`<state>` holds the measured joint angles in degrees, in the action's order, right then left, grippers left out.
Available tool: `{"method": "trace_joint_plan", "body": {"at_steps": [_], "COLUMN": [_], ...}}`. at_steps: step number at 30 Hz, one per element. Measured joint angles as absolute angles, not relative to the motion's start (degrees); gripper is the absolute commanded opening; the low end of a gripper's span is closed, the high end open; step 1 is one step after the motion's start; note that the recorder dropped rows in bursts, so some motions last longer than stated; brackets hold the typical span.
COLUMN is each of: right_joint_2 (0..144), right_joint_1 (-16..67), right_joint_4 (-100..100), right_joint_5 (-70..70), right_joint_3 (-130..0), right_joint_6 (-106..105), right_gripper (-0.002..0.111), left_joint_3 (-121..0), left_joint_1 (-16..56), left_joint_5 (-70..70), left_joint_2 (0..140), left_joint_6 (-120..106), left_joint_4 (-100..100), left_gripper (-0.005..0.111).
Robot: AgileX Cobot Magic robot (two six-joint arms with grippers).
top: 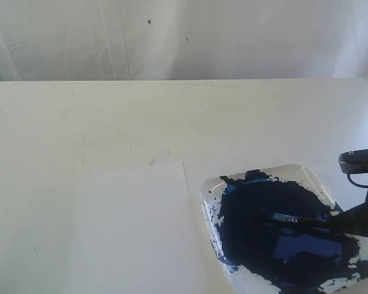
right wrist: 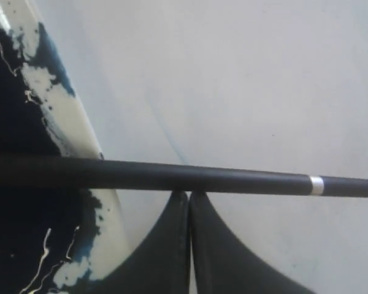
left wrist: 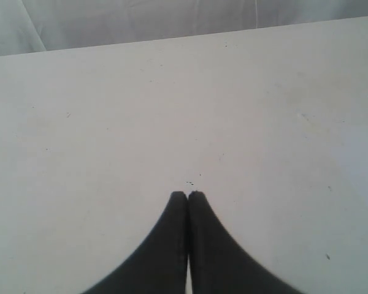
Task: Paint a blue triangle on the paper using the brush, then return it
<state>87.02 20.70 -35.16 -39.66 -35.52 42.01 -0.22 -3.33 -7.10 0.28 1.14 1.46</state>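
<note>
Exterior view: a cream desk [top: 172,116] stood before a white cloth backdrop [top: 172,37], with the paper [top: 135,226] lying flat toward the near edge, just beside a white paint tray [top: 203,190] on the view's right. A dark blue paint pool [top: 264,251] filled most of the tray, with blue splashes over its rim. The brush [top: 294,219] lay across that pool, its tip end toward the middle of the tray and its black handle running out toward the right edge of the picture, where the dark right arm [top: 362,162] entered. From the right wrist camera, the right hand [right wrist: 189,195] was closed, its two black fingers pressed together with nothing between them; the brush's handle [right wrist: 202,177] crossed just at their tips, and whether it touched them could not be told. A silver band [right wrist: 317,185] ringed the handle on the part that lay over bare desk, while the other end passed over the tray's paint-flecked rim [right wrist: 61,116] and the pool [right wrist: 12,233]. From the left wrist camera, the left hand [left wrist: 187,195] was likewise closed and empty, held over bare desk [left wrist: 172,110] well apart from tray and paper, only the latter of which appeared in that picture, faintly at its right edge.
</note>
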Motion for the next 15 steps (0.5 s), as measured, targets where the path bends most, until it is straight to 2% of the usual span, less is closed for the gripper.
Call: {"method": "trace_joint_plan", "body": {"at_steps": [15], "right_joint_2": [88.4], "right_joint_1": [20.7], "right_joint_4": [-38.0], "right_joint_5": [-37.6], "right_joint_3": [-37.5], "right_joint_6": [44.7], "right_gripper": [0.000], "left_joint_3": [-0.2], "left_joint_1": [-3.3], "left_joint_5": [-7.1], "left_joint_2": [0.3], "left_joint_6": [1.1], "left_joint_4": [1.5], "left_gripper": [0.000]}}
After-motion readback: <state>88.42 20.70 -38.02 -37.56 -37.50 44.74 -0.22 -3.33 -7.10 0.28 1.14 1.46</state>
